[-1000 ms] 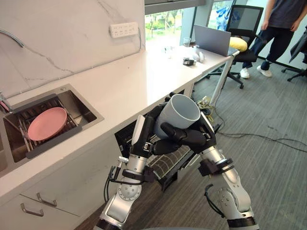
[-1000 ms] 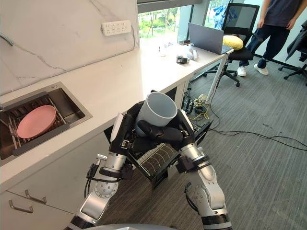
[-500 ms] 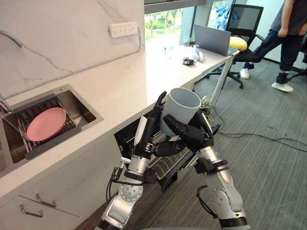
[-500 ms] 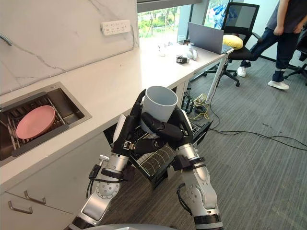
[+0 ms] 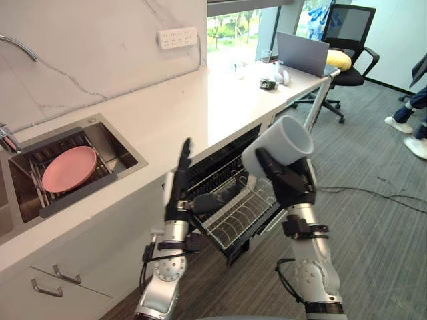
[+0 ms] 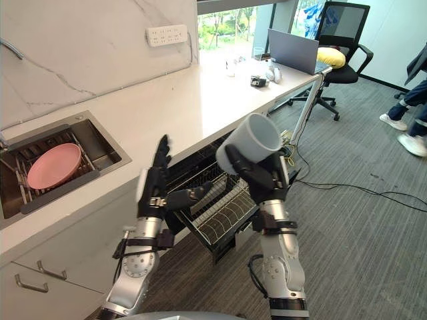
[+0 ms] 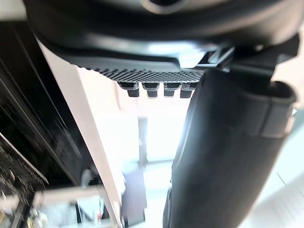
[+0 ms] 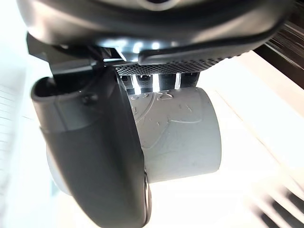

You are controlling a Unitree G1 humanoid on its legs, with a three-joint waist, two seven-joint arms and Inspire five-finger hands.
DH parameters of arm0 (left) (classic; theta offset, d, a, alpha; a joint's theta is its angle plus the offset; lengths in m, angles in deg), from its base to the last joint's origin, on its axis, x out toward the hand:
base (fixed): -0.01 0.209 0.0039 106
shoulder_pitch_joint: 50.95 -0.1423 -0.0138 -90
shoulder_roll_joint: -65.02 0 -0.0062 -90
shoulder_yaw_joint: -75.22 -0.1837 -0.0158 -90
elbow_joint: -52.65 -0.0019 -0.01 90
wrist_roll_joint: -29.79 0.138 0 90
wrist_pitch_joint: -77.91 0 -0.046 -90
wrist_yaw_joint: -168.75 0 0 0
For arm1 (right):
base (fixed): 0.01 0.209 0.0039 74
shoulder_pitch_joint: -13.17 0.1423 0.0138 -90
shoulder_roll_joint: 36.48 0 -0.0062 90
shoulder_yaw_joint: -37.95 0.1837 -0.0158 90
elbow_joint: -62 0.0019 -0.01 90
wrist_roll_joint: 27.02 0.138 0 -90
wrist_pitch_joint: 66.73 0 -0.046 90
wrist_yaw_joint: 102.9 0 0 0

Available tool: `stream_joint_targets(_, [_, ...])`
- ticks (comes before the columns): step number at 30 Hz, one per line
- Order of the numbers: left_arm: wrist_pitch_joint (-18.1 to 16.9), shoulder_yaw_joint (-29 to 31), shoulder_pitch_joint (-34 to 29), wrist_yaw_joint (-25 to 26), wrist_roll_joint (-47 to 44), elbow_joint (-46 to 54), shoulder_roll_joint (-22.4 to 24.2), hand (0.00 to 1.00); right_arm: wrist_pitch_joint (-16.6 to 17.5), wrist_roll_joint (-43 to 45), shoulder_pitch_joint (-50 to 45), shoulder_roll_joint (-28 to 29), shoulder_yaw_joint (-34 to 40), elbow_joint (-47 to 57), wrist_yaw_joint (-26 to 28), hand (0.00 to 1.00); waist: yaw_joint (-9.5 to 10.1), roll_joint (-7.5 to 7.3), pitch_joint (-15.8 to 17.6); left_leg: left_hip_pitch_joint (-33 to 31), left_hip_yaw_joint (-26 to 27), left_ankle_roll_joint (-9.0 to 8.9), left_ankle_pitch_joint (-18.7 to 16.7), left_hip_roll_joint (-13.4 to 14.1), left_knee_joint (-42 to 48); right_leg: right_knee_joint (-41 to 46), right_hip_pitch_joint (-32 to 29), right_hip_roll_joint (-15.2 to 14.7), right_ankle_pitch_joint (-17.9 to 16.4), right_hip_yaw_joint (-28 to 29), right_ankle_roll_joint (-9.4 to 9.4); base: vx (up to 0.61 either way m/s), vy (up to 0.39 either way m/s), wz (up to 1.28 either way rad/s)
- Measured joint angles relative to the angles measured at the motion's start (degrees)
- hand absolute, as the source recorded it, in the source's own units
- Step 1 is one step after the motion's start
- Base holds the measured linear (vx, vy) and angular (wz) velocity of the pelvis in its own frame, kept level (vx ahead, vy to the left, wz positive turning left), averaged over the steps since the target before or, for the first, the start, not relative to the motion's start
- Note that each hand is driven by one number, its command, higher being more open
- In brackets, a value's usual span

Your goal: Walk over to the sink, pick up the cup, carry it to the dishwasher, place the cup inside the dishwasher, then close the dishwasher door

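The right hand (image 5: 290, 187) now carries the cup (image 5: 283, 142) alone. Its fingers and thumb are curled round the grey wall, and the cup is tipped with its mouth turned up and to the right, held above the right end of the dishwasher rack (image 5: 230, 217). The right wrist view bears this out, with the thumb lying across the cup's side.

Half a second ago both hands cradled the cup together over the rack. Since then the left hand (image 5: 179, 193) has let go and drawn off to the rack's left side, close under the counter (image 5: 200, 100) edge. It stands there with fingers straight and upright and the thumb pointing toward the rack, holding nothing.

The carrying looks done. The rack is pulled out below the cup, and the sink (image 5: 123, 141) lies well to the left of the rack. What remains is probably to lower the cup among the wires, let go, and then shut the door. With only one hand on a smooth, tilted cup, the grip could slip as the wrist turns, so the descent calls for care. The freed left hand seems well placed for pushing the rack in afterwards.
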Motion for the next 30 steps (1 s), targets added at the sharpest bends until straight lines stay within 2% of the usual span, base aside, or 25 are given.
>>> stream_joint_targets(3, [0.2, 0.4, -0.7, 0.7, -1.2, 0.0, -0.2, 1.00, 1.8, 0.0, 0.0, 0.0, 0.3, 0.0, -0.5, 0.00, 0.00, -0.02, 0.0, 0.0, -0.4, 0.03, 0.0, -0.2, 0.0, 0.0, 0.2, -0.2, -0.1, -0.3, 0.11, -0.02, -0.016, 0.05])
stream_joint_targets(11, [0.6, 0.3, -1.2, 0.5, -2.0, 0.0, 0.9, 1.00, 1.9, -0.3, 0.0, 0.1, 0.0, 0.0, -0.6, 0.00, 0.10, -0.11, 0.1, 0.0, -0.9, 0.08, 0.0, -0.3, 0.0, -0.2, 0.6, -0.3, -0.1, -1.0, 0.15, -0.02, -0.024, 0.04])
stream_joint_targets(18, [2.5, 3.5, -3.2, -1.3, -4.7, -4.1, 1.7, 1.00, -0.6, -7.0, 0.0, -1.6, 3.5, -2.8, -0.5, 0.00, 0.33, -0.93, 0.6, -0.3, -1.7, 0.07, 0.0, -0.3, 0.0, -0.7, 0.9, -0.4, -0.1, -1.8, 0.18, -0.02, -0.033, 0.06])
stream_joint_targets(21, [5.1, 4.6, -5.8, -2.3, -5.9, -10.8, 1.8, 1.00, -2.5, -12.1, 0.0, -3.3, 5.3, -6.7, -0.1, 0.00, 0.96, -0.98, 0.6, -0.5, -2.2, 0.11, 0.1, -0.4, -0.1, -0.7, 0.9, -0.6, -0.3, -2.4, 0.39, -0.02, -0.033, 0.11])
stream_joint_targets(24, [7.0, 6.2, -8.9, -3.0, -6.2, -19.7, 1.4, 1.00, -4.1, -16.2, 0.8, -6.5, 6.5, -15.2, 1.4, 0.00, 1.54, -1.11, 0.6, -1.3, -4.3, 0.20, 0.6, -0.8, -0.4, -0.7, 1.0, -0.8, -0.6, -4.7, 0.74, -0.01, -0.045, 0.33])
stream_joint_targets(27, [7.5, 9.4, -11.2, -3.4, -6.5, -25.4, 1.1, 1.00, -5.6, -19.0, 2.8, -9.1, 6.5, -24.5, 1.4, 0.00, 2.02, -1.12, 0.6, -1.7, -6.3, 0.24, 1.6, -1.0, -1.5, -0.7, 0.9, -0.8, -0.7, -6.8, 0.80, -0.03, -0.052, 0.40])
stream_joint_targets(30, [7.4, 11.5, -13.5, -3.9, -6.7, -27.5, -0.2, 1.00, -6.8, -21.2, 4.0, -11.3, 6.4, -31.7, 1.4, 0.00, 3.85, -1.14, 0.7, -2.3, -8.4, 0.24, 2.7, -1.1, -2.1, -0.7, 1.1, -0.9, -0.7, -8.9, 0.80, -0.05, -0.039, 0.36])
